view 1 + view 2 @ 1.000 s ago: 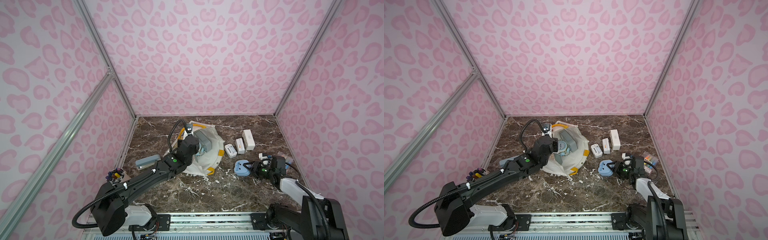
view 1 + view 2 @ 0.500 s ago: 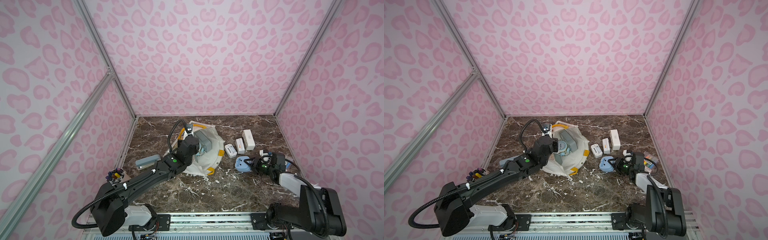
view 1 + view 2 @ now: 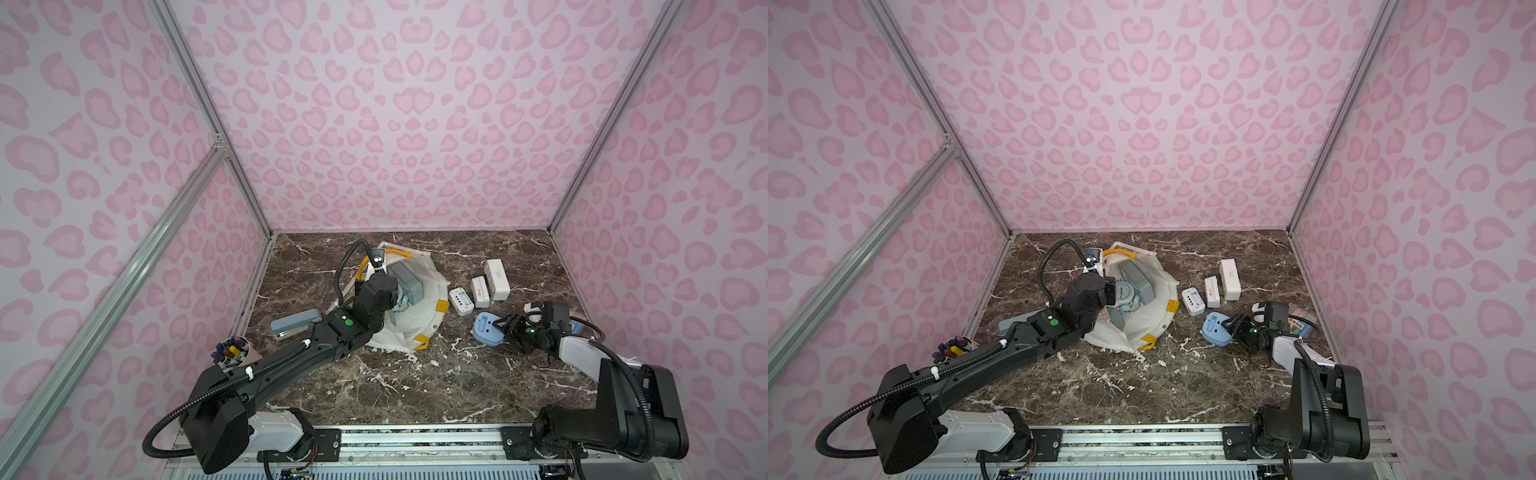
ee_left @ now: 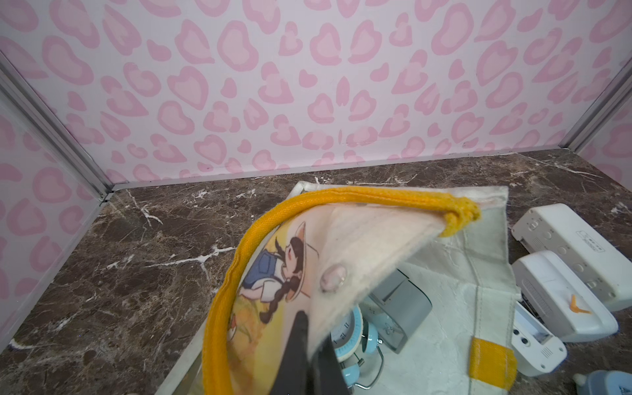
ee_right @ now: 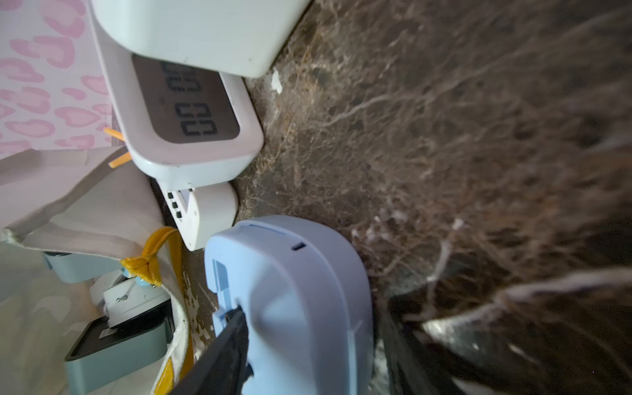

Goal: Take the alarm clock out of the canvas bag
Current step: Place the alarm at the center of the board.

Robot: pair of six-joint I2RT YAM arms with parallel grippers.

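In both top views, found the canvas bag (image 3: 415, 334) lying slumped and open-mouthed on the marble table (image 3: 415, 386), left of centre and toward the far side. Saw the left gripper (image 3: 1111, 291) reaching in at its left rim, tips hidden there. Spotted a round bell clock (image 3: 1124, 293) and a grey clock (image 3: 409, 282) inside the bag. Noted the blue alarm clock (image 3: 486, 330) outside the bag, on the table to its right, with the right gripper (image 3: 508, 328) just right of it. Counted three white digital clocks (image 3: 480, 291) in a row farther back, a grey stapler (image 3: 295, 324) left of the bag and a cup of pens (image 3: 232, 353) at the near left. In the left wrist view, caught the left gripper (image 4: 311, 345) clamped tight on a flap of the bag's rim, holding the printed cloth and yellow handle (image 4: 342, 196) up above the round bell clock. In the right wrist view, found the right gripper (image 5: 316, 307) spread wide astride the blue alarm clock (image 5: 290, 260), one finger (image 5: 229, 338) touching its side, the other standing off with a sliver of table between; gripped nothing. Made out that clock resting on the marble, just beside the bag's yellow-edged rim.
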